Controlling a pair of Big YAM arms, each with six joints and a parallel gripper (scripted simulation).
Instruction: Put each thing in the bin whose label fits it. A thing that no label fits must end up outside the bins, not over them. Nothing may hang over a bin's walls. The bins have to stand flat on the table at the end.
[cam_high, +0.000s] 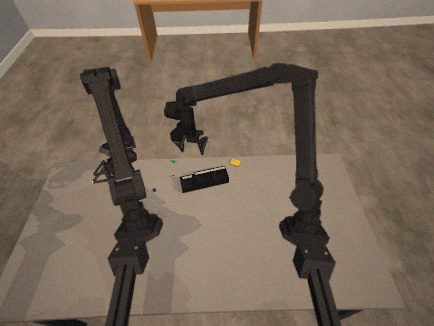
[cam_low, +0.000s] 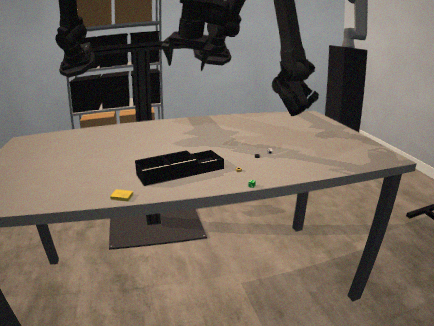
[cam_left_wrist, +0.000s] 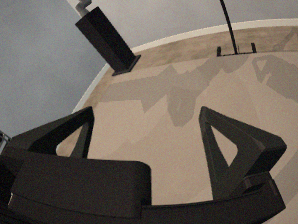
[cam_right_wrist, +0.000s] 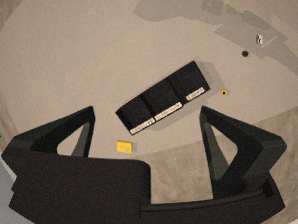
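Observation:
A black row of bins (cam_high: 204, 178) stands near the table's far edge; it also shows in the exterior view (cam_low: 178, 165) and the right wrist view (cam_right_wrist: 164, 96). A flat yellow piece (cam_high: 235, 162) (cam_low: 121, 194) (cam_right_wrist: 124, 145) lies beside the bins. A green cube (cam_high: 173, 161) (cam_low: 252, 183), a small yellow ring (cam_high: 173, 175) (cam_low: 239, 169) (cam_right_wrist: 224, 92), a small black piece (cam_high: 154, 189) (cam_low: 257, 155) (cam_right_wrist: 245, 54) and a small white piece (cam_low: 270, 150) (cam_right_wrist: 260, 39) lie on the table. My right gripper (cam_high: 190, 144) is open and empty, high above the bins. My left gripper (cam_high: 102, 172) is open and empty near the table's corner.
A wooden table (cam_high: 199, 20) stands on the floor beyond. Shelves with boxes (cam_low: 112, 65) and a dark cabinet (cam_low: 345, 85) stand behind the table in the exterior view.

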